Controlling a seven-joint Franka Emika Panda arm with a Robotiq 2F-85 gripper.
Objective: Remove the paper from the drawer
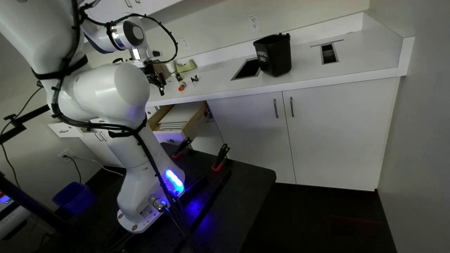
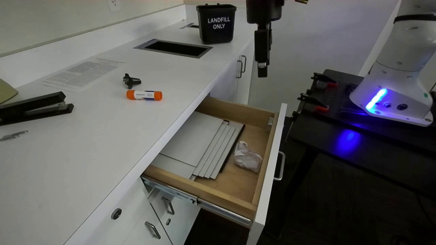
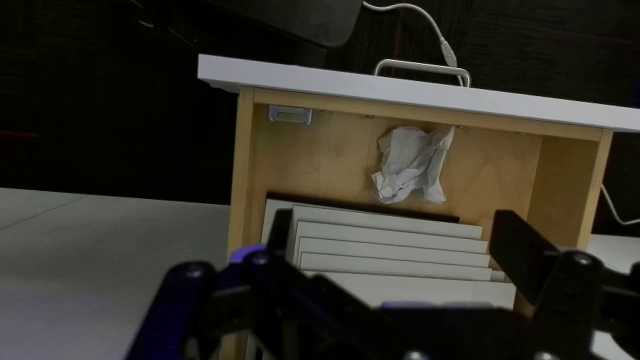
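Found the drawer [image 2: 235,185] pulled out from beneath the counter [image 2: 102,153], with light brown wood inside, a white front and a metal handle [image 3: 420,66]. Located the paper [image 3: 412,165], white and crumpled, inside the drawer on bare wood, between the front wall and a stack of flat pale boards [image 2: 190,136]. Noted a strip of wood between paper and boards; unable to tell about contact with the front wall.

Observed the claw [image 3: 392,225] pointing down, raised above drawer level and well apart from the paper. Recorded the fingers [image 3: 515,240] as spread wide in the wrist view, with boards visible between them, lower down.

Traced the arm [image 1: 109,88], in an exterior view, to a blue-lit base on a black table [image 1: 246,179]. Counted two red-and-black clamps [image 1: 222,154] at the table's edge.

Listed on the counter, in an exterior view: an orange-and-white glue stick [image 2: 144,95] on its side, a black stapler [image 2: 34,106], printed sheets [image 2: 83,72] lying flat, and a black bin [image 2: 216,30] marked LANDFILL ONLY, upright beside a rectangular cutout [image 2: 177,48].
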